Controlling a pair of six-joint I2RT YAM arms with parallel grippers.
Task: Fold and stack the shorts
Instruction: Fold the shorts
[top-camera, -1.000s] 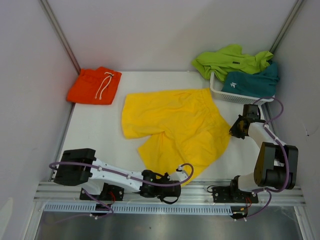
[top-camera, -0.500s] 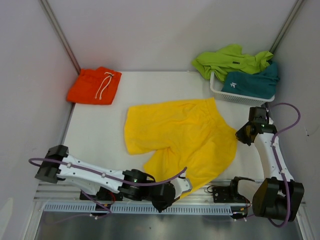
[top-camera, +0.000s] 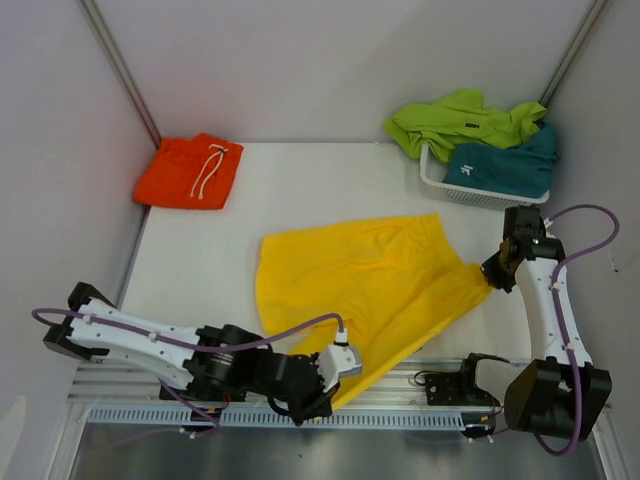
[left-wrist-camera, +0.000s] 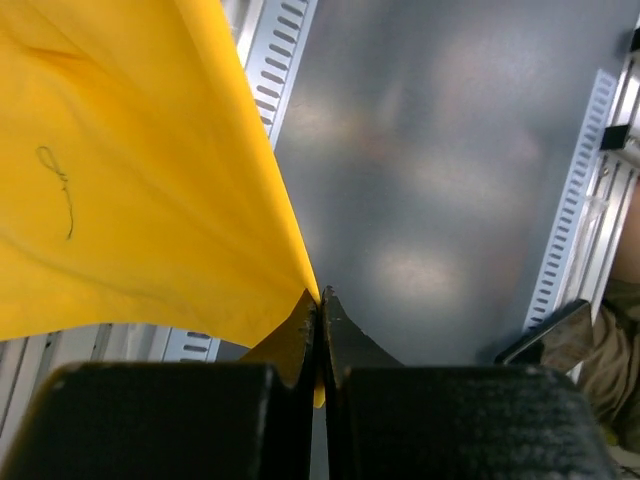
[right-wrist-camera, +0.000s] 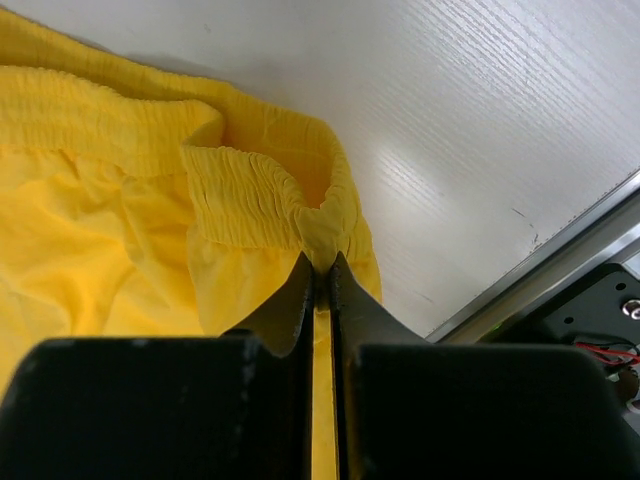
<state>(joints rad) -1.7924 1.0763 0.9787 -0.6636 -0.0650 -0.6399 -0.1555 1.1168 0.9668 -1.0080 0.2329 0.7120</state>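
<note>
Top external shows yellow shorts stretched unfolded over the table, my left gripper clamped on their near corner and my right gripper clamped on the waistband; only the orange shorts lie folded far-left, while lime green shorts and teal shorts wait at the basket.

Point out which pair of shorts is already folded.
The orange shorts, a neat packet in the far-left corner. The yellow shorts lie spread out; the green shorts and teal shorts lie bunched at the basket.
</note>
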